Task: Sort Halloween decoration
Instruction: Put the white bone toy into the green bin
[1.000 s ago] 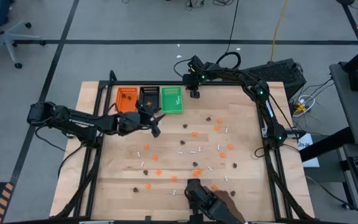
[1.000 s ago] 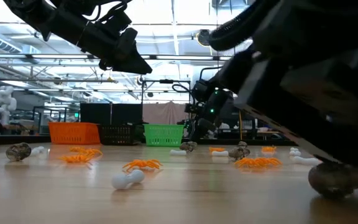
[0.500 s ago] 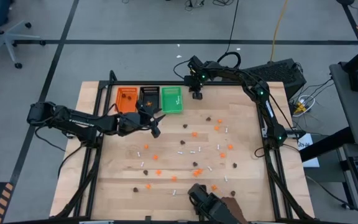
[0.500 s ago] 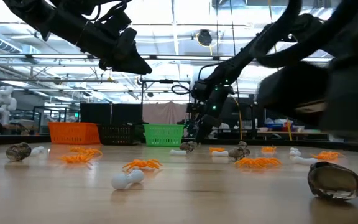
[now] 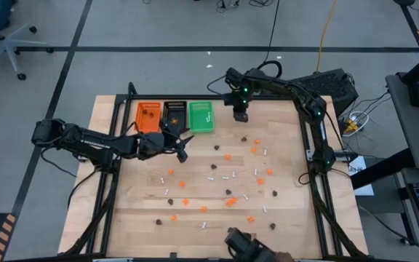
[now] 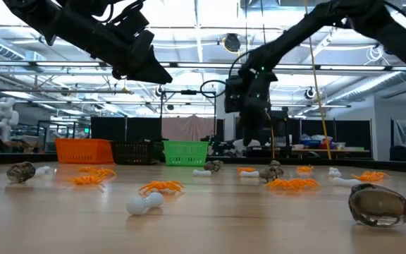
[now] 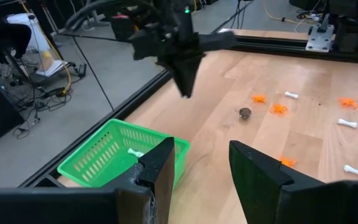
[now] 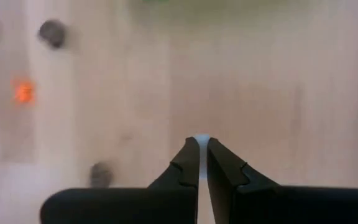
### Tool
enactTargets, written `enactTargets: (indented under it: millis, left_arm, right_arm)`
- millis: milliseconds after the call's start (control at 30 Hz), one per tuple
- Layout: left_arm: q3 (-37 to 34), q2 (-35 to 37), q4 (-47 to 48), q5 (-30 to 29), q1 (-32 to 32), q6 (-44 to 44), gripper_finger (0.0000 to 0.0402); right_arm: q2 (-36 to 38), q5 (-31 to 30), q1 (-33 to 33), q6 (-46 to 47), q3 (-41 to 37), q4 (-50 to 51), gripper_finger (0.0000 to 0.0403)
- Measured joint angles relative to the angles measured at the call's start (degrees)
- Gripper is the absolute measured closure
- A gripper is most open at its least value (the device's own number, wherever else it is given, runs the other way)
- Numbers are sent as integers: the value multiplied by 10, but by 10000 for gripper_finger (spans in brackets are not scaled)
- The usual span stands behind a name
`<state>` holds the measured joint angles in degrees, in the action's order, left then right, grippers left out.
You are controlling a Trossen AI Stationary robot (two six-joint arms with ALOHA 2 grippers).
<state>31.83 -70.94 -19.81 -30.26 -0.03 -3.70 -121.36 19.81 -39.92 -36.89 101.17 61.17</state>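
Note:
The decoration is scattered over the table's middle and right: orange blobs (image 5: 228, 156), dark brown blobs (image 5: 244, 138) and white sticks (image 5: 265, 151). One white stick lies in the green tray (image 7: 132, 152). My right gripper (image 5: 240, 116) hangs above the table just right of the green tray (image 5: 201, 116), pointing down and shut on a white stick (image 8: 199, 138). My left gripper (image 5: 180, 142) hovers open just near of the black tray (image 5: 174, 115), and its fingers (image 7: 160, 165) frame bare wood right of the green tray. My right gripper pinches a white stick between its two fingers (image 8: 185, 165). Only the stick's rounded end (image 8: 199, 137) shows past the fingertips, and the stick lies along the fingers. The fingers point down from above, and the stick is lifted clear of the table.
Orange (image 5: 149, 116), black and green trays stand side by side at the far left of the table. A dark object and a person's hand (image 5: 249, 246) show at the near edge. A dark brown blob (image 6: 379, 204) lies close to the low camera. Bare wood lies left of the trinkets.
My right gripper has risen from near the tabletop and shifted a little toward the table's right edge. The person's hand with its dark object has drawn back toward the near edge, clearing the view above a brown blob in the low view.

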Motion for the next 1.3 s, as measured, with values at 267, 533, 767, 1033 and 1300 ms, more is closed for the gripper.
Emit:
enactTargets:
  millis: [267, 533, 767, 1033, 1300]
  left_arm:
    - [0, 0, 0, 10, 0, 11, 249]
    - [0, 0, -6, 13, 0, 27, 249]
    - [0, 0, -27, 16, 0, 32, 249]
    - [0, 0, -56, 16, 1, 48, 249]
    - [0, 0, -111, 16, 1, 139, 249]
  right_arm:
    - [120, 13, 52, 54, -128, -50, 403]
    - [320, 13, 106, 175, -391, -285, 403]
    - [422, 13, 163, 303, -586, -622, 403]
    - [413, -64, 212, 393, -671, -937, 403]
    - [394, -111, 249, 389, -672, -1060, 403]
